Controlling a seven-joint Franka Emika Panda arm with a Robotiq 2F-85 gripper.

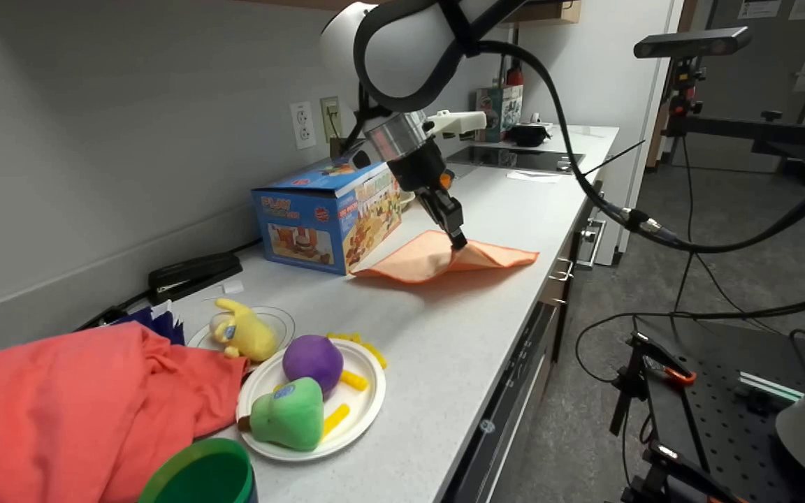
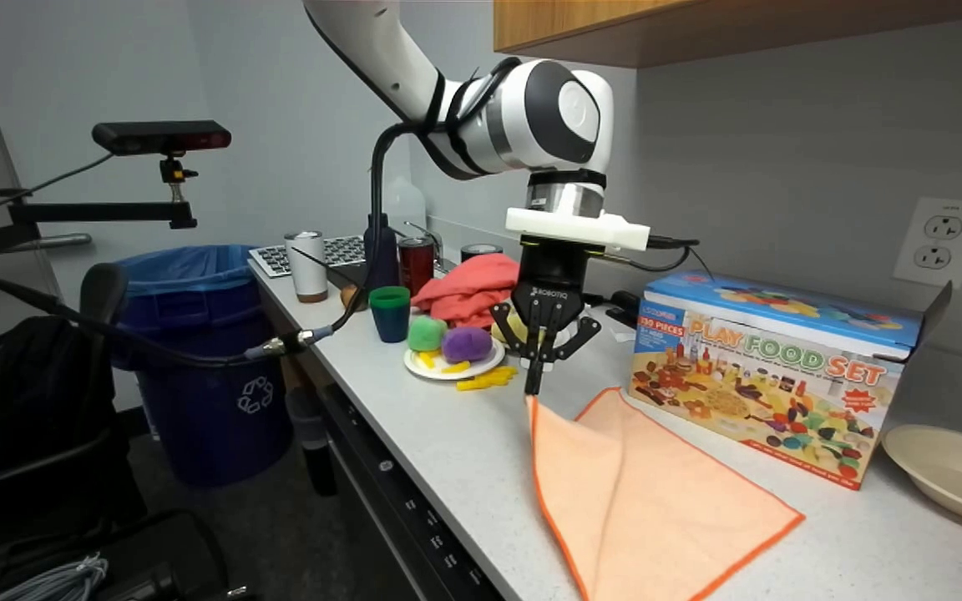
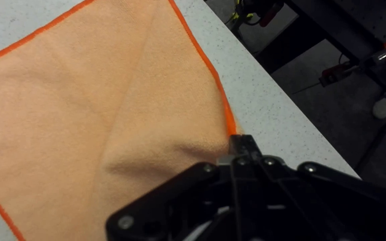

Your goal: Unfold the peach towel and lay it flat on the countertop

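Near twelve o'clock in an exterior view, on the long, smooth grey-white countertop, a thin peach cloth towel with orange edging lies mostly spread, partly raised under the black two-fingered mechanical claw. At ten o'clock from it stands a blue printed cardboard toy-food box, just beside a towel corner; dragging that way would probably bunch the cloth.

Also in an exterior view, the claw's fingers are pinched together on the towel's lifted corner, at ten o'clock on the cloth. Let go this high, it may flop inward and leave a fold.

By the wrist view, the front edge lies at two o'clock from the fingertips; overpulling could leave the corner hanging. At nine o'clock a ruck might flatten into a wrinkle if lowered unstretched. Whether the gripped tip is turned under, I cannot tell.
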